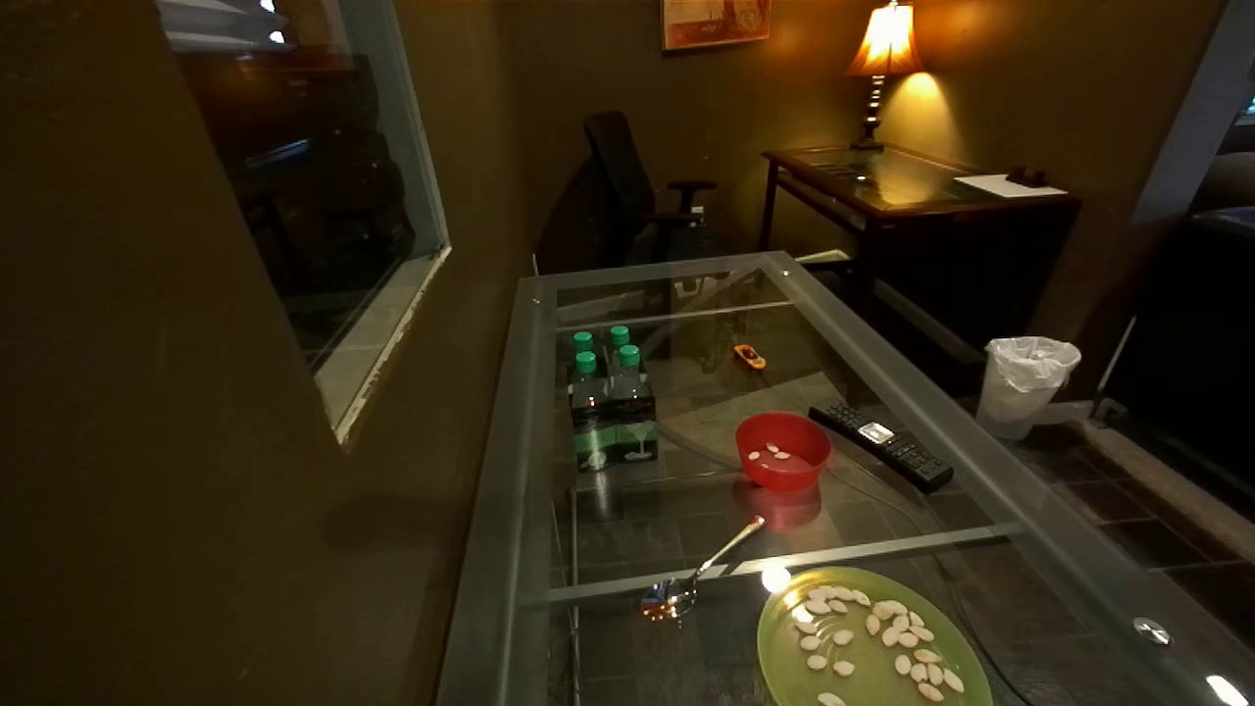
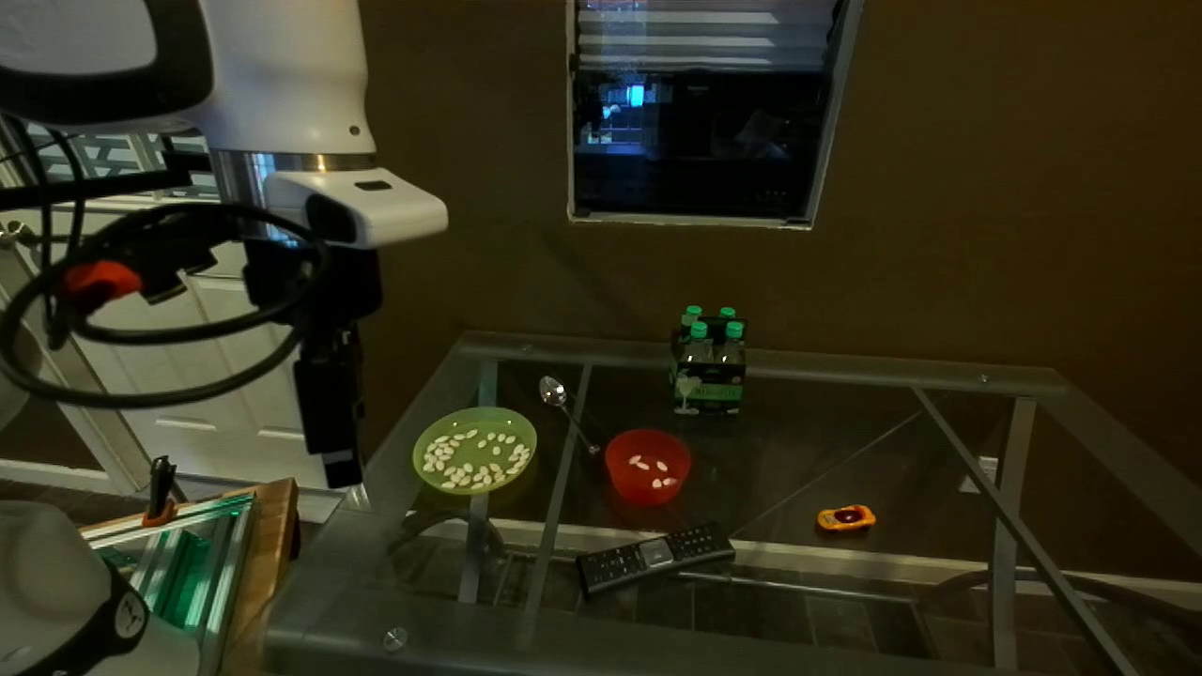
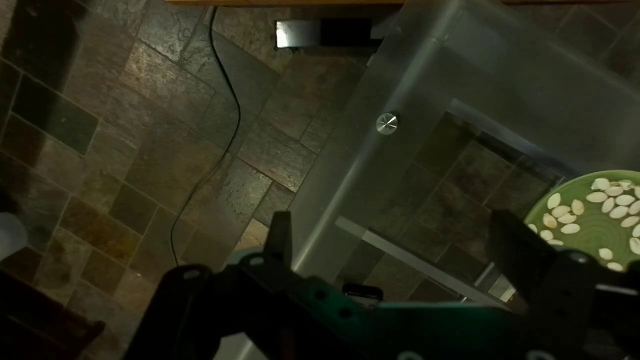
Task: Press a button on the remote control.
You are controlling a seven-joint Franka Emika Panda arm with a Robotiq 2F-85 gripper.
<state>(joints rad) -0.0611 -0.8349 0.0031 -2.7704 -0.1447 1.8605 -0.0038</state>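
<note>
The remote control (image 1: 878,444) is a slim black bar with rows of keys and a pale panel at its middle. It lies flat on the glass table (image 2: 826,648) beside the red cup, and shows whole in both exterior views (image 2: 655,555). In the wrist view only one dark end of the remote (image 3: 363,291) shows, the rest hidden behind the gripper body. My gripper (image 3: 392,222) is open, its two fingers wide apart with nothing between them. In an exterior view the gripper (image 2: 342,469) points down, high beyond the table's end, apart from the remote.
The red cup (image 2: 648,467) with a few seeds stands close to the remote. A green plate (image 2: 430,479) of seeds, a spoon (image 2: 570,416), a bottle pack (image 2: 709,380) and a yellow toy car (image 2: 845,518) are on the table. A wall runs along its long side.
</note>
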